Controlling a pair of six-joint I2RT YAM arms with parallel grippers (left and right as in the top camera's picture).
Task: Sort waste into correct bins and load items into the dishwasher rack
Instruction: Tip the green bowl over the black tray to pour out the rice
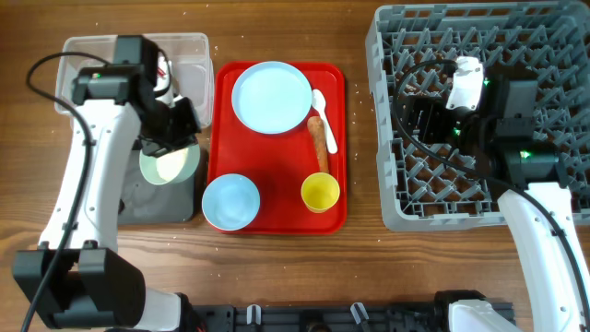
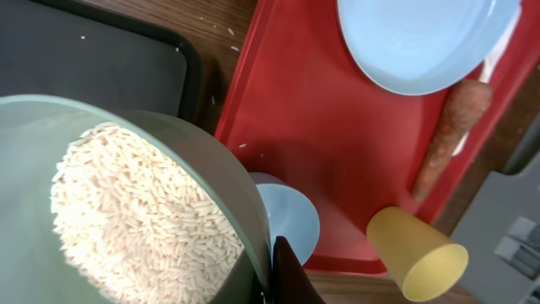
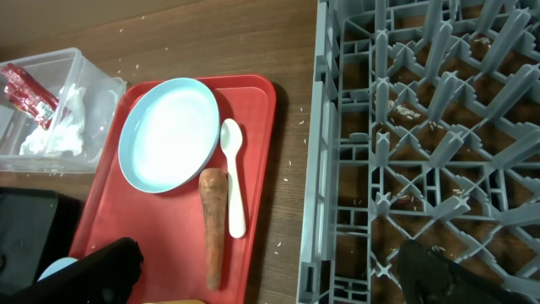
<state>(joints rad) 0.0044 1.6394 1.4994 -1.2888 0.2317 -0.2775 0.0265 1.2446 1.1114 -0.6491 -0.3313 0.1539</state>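
Overhead: left tool (image 1: 171, 138) clamped on one green bowl (image 1: 169, 168) above the black tray (image 1: 171, 205) at nine o'clock; red tray (image 1: 277, 175) bears one plate (image 1: 272, 97), one blue bowl (image 1: 230, 201), one yellow cup (image 1: 320, 192), one spoon (image 1: 324, 115), one carrot (image 1: 319, 143). Left wrist: rice (image 2: 143, 219) fills that bowl. Right wrist: right tool (image 3: 270, 257) spread, empty, over the rack (image 3: 422, 127); clear tub (image 3: 97, 84) holds one wrapper (image 3: 25, 89), one napkin (image 3: 63, 127).

Robot lab tabletop — two mounted arms (image 1: 92, 175), wooden table (image 1: 359, 41), dishwasher rack (image 1: 433, 215)

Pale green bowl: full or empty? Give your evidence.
Full: the pale green bowl holds a heap of white rice grains.
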